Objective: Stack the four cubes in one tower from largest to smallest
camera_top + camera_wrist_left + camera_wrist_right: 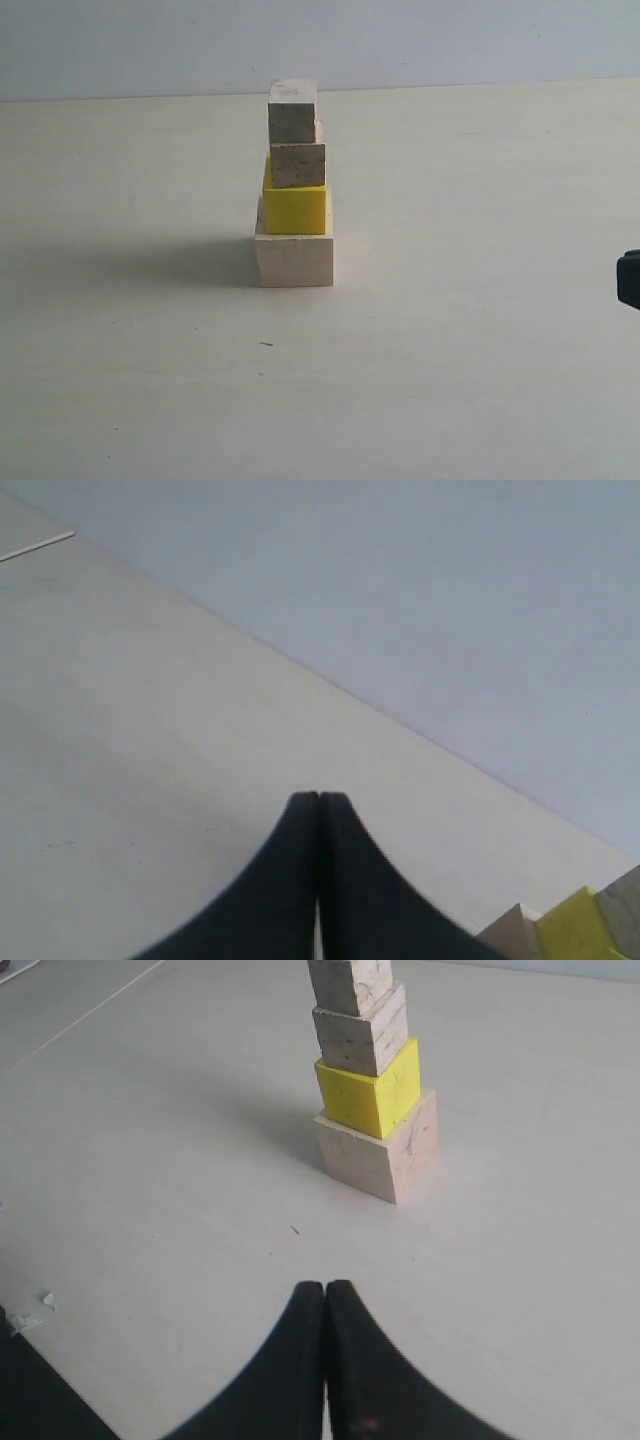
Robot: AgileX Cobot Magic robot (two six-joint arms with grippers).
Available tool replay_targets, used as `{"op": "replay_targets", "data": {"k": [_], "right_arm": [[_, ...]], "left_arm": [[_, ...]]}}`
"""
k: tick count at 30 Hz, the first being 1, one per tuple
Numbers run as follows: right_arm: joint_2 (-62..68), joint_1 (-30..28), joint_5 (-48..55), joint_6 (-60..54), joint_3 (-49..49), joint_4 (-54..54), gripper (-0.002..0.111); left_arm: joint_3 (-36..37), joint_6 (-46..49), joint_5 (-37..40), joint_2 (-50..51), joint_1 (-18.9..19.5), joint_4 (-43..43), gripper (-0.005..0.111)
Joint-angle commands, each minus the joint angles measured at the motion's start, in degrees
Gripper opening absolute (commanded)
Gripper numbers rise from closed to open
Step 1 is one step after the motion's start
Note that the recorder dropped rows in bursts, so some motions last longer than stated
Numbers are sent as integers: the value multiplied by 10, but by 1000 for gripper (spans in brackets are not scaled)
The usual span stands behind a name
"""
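Observation:
The tower stands in the middle of the pale table point(450, 350). Its base is the large pale wooden cube point(294, 259), then the yellow cube point(295, 208), a small wooden cube point(298, 163) and the smallest greyish cube point(292, 110) on top. The right wrist view shows the same column: large cube point(377, 1150), yellow cube point(370, 1092), small cube point(360, 1032), top cube point(349, 982). My right gripper point(326, 1287) is shut, empty, well short of the tower. My left gripper point(319, 798) is shut on nothing, with the yellow cube point(575, 928) at the frame corner.
A dark piece of the right arm point(629, 279) pokes in at the right edge of the exterior view. A pale wall point(450, 40) runs behind the table's far edge. A small dark speck point(266, 344) lies in front of the tower.

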Motion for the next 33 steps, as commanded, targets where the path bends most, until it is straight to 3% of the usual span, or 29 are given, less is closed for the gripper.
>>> {"op": "replay_targets", "data": {"k": [1, 5, 12, 19, 33], "right_arm": [[-2, 1, -6, -1, 3, 0, 0], [-2, 1, -6, -1, 3, 0, 0], [-2, 1, -6, -1, 3, 0, 0], [-2, 1, -6, -1, 3, 0, 0], [-2, 1, -6, -1, 3, 2, 0]], "left_arm": [[54, 2, -86, -32, -23, 12, 0], [102, 3, -130, -32, -42, 42, 0], [156, 3, -136, -32, -43, 46, 0], [195, 3, -145, -32, -43, 104, 0], [197, 48, -135, -32, -43, 149, 0]]}}
